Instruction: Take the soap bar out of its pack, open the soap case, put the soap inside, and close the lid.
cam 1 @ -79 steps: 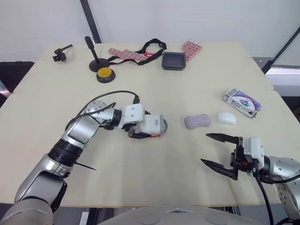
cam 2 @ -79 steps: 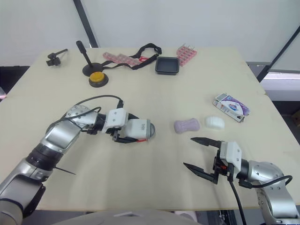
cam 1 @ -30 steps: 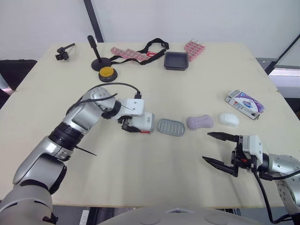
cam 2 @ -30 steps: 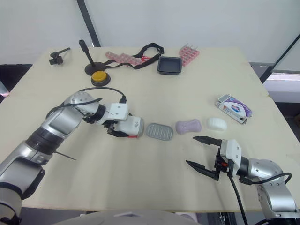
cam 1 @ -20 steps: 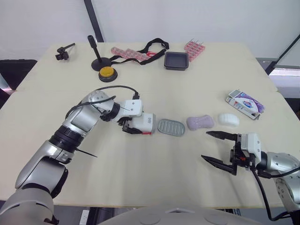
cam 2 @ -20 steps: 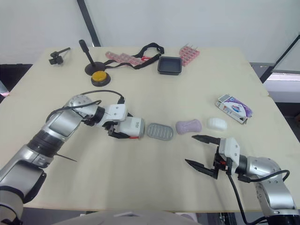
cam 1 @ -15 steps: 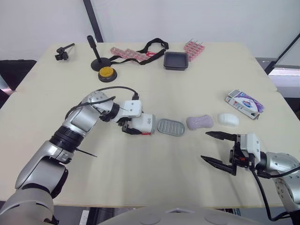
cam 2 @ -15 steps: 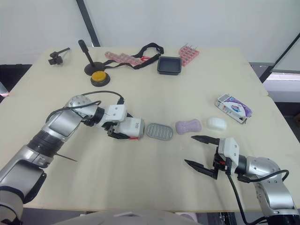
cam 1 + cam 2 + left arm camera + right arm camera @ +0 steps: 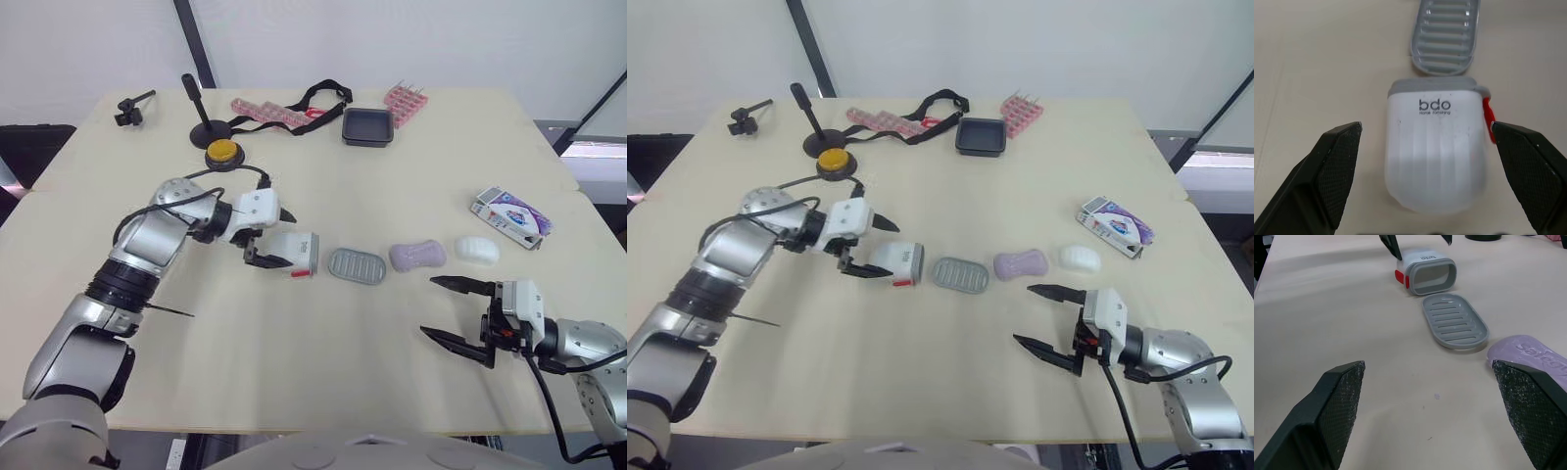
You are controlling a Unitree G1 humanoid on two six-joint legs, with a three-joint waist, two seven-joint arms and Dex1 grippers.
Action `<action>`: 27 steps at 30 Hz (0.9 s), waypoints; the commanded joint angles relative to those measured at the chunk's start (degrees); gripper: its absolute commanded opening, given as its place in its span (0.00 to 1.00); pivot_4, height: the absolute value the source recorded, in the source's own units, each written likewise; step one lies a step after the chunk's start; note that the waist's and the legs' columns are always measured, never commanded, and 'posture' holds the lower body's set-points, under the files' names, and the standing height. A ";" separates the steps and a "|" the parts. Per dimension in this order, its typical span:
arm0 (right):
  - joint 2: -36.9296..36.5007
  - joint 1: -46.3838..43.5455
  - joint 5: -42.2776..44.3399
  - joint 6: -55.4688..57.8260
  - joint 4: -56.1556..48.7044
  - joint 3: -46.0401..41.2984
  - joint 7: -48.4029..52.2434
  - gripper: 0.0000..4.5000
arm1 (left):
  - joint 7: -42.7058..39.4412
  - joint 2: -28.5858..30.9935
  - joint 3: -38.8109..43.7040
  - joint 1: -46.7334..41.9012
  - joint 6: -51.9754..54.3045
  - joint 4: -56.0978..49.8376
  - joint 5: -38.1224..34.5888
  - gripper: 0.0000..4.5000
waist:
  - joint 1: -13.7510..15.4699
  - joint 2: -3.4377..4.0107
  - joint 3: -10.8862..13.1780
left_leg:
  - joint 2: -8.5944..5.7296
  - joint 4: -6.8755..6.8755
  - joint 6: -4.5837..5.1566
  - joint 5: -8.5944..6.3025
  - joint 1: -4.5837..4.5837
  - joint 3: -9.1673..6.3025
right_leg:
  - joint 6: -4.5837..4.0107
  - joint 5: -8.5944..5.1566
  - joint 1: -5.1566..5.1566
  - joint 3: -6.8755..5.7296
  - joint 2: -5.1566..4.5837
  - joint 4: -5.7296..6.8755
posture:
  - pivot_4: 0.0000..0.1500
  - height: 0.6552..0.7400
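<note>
Left pincer (image 9: 1425,128): jaws apart, one black finger on each side of the case shell's closed end. A gap shows on one side. On the red clasp (image 9: 1488,115) side I cannot tell whether it touches.
Right pincer (image 9: 429,307): jaws wide apart, holding nothing, low over the bench (image 9: 323,382) at about 4 o'clock near the front edge, tips pointing toward 9 o'clock.
Case shell (image 9: 296,253): white with a grey rim, on its side just 9 o'clock of bench centre, its open mouth facing 3 o'clock.
Grey tray (image 9: 358,265): the ribbed insert, out of the shell, flat at bench centre and just beside the shell's mouth.
Purple soap bar (image 9: 417,256): unwrapped and bare on the bench, just 3 o'clock of the tray and apart from it.
White oval piece (image 9: 476,249): next along toward 3 o'clock, close to the soap. What it is I cannot tell.
Soap pack (image 9: 506,213): white and purple box lying flat at about 2 o'clock near the bench edge.
In the way: the tray lies between the shell's mouth and the soap, and all four pieces form one row running 9 to 3.
Far edge, 11 o'clock: black clamp (image 9: 130,110), black stand (image 9: 208,134), yellow button (image 9: 223,151).
Far edge, 12 to 1 o'clock: pink strips (image 9: 263,111) under a black strap (image 9: 323,95), black square dish (image 9: 367,127), pink rack (image 9: 403,100). All are well apart from both pincers.
</note>
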 commanded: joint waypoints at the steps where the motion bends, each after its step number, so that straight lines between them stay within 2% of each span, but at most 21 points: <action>1: -1.58 -0.50 1.71 0.54 -1.91 -1.55 0.61 1.00 | -0.25 1.35 5.80 1.38 4.76 -5.83 -6.82 1.00 | 0.00 0.00 0.00 | 0.00 0.00 0.00 0.00 0.00 0.00 | 0.00 0.00 0.00 0.00 0.00 -0.01 | 1.00 0.87; 3: -2.77 -1.68 2.02 1.72 -2.52 -1.32 0.90 1.00 | 2.13 0.19 9.29 3.95 7.62 -9.60 -11.39 1.00 | -0.01 0.00 0.00 | 0.00 -0.01 0.00 0.00 0.01 0.00 | 0.00 0.00 0.00 0.00 0.00 -0.01 | 1.00 0.87; 6: -4.22 -3.71 2.23 4.02 -3.46 -0.88 0.87 1.00 | 6.70 -1.98 12.94 9.31 8.04 -14.38 -14.46 1.00 | -0.20 0.01 0.01 | -0.02 -0.03 -0.01 -0.01 0.00 0.03 | 0.00 0.00 0.00 0.01 -0.01 -0.04 | 1.00 0.87; 12: -7.92 -7.53 0.90 8.24 -6.37 0.93 0.54 1.00 | 13.69 -4.64 18.30 31.36 4.78 -27.10 -17.24 1.00 | -0.99 -0.07 0.06 | 0.04 -0.26 -0.01 -0.01 0.02 0.03 | 0.01 0.00 0.03 -0.02 0.07 -0.26 | 1.00 0.87; 17: -10.60 -10.94 -0.09 13.43 -7.55 3.13 -0.26 1.00 | 15.87 -5.33 21.78 46.71 0.06 -30.84 -17.31 1.00 | -0.88 -0.13 0.10 | 0.09 -0.39 -0.03 0.00 0.05 -0.02 | 0.02 0.00 0.11 -0.14 0.10 -0.50 | 1.00 0.87; 21: -12.91 -13.71 -1.99 15.79 -7.59 5.00 0.10 1.00 | 14.76 -4.52 20.91 51.41 -3.86 -29.85 -16.09 1.00 | -0.71 -0.14 0.11 | 0.07 -0.40 -0.02 0.00 0.11 -0.01 | 0.03 0.01 0.17 -0.13 0.07 -0.59 | 1.00 0.87; 27: -17.71 -26.07 -8.01 20.52 -3.64 10.24 1.48 1.00 | 11.74 -4.00 19.28 52.82 -9.83 -26.69 -15.27 1.00 | -1.51 -0.10 0.11 | 0.08 -0.40 -0.01 0.00 0.16 0.03 | 0.04 0.02 0.17 -0.12 0.11 -0.55 | 1.00 0.87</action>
